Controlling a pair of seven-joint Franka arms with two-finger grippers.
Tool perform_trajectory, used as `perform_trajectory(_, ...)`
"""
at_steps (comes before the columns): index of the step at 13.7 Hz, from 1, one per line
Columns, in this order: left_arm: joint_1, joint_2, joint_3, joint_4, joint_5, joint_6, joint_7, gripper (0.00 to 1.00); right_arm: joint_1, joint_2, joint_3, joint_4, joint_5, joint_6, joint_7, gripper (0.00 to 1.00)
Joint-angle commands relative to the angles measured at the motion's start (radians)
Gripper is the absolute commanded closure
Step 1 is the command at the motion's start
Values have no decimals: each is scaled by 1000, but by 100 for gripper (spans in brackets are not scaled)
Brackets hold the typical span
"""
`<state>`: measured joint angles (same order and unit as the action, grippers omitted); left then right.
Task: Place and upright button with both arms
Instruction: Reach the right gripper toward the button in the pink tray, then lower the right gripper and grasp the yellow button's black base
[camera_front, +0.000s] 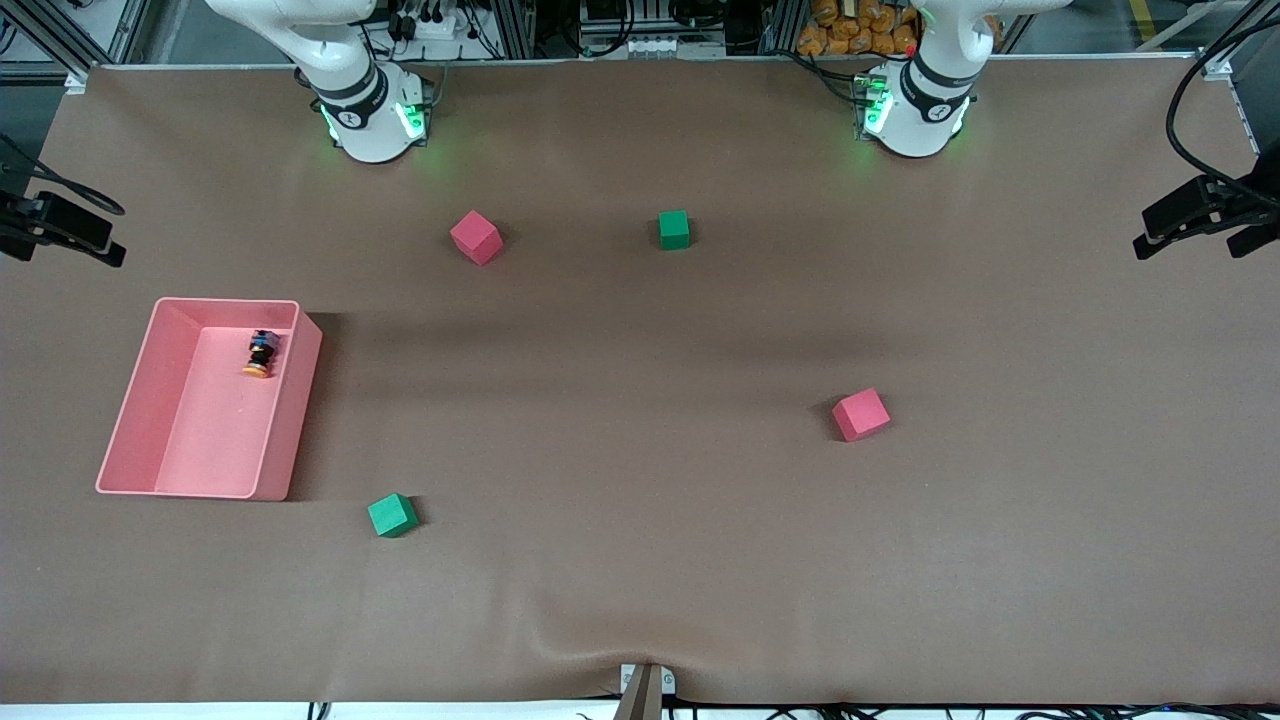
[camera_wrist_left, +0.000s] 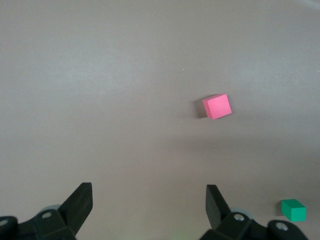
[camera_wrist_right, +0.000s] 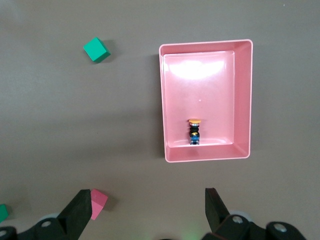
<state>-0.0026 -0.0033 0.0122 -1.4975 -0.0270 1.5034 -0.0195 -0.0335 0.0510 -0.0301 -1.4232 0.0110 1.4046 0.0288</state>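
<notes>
The button (camera_front: 260, 353) lies on its side in the pink tray (camera_front: 140, 420), near the tray's end closest to the right arm's base, its orange cap toward the front camera. It also shows in the right wrist view (camera_wrist_right: 194, 131). My right gripper (camera_wrist_right: 148, 195) is open and empty, high over the table between the tray (camera_wrist_right: 242, 100) and a red cube (camera_wrist_right: 98, 203). My left gripper (camera_wrist_left: 149, 192) is open and empty, high over bare table. Both grippers show in the front view, the right one at the left edge and the left one at the right edge.
Two red cubes (camera_front: 475, 237) (camera_front: 860, 414) and two green cubes (camera_front: 674, 229) (camera_front: 392, 515) lie scattered on the brown table. The left wrist view shows a red cube (camera_wrist_left: 217, 106) and a green cube (camera_wrist_left: 293, 210). The black things at both table ends are my grippers, held high.
</notes>
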Motion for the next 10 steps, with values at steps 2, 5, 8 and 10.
perform_trajectory(2, 4, -1, 0, 11, 12, -32, 16, 0, -75, -14, 6, -153, -2, 23, -4, 0)
perform_trajectory(5, 6, -1, 5, 10, 12, -34, 16, 0, -123, 13, 4, -337, -40, 187, -6, 0)
perform_trajectory(8, 16, -3, 6, 11, 12, -45, 21, 0, -161, 98, 4, -446, -54, 350, -7, 0)
perform_trajectory(10, 18, -3, 6, 11, 12, -48, 21, 0, -164, 105, 4, -564, -62, 518, -9, 0)
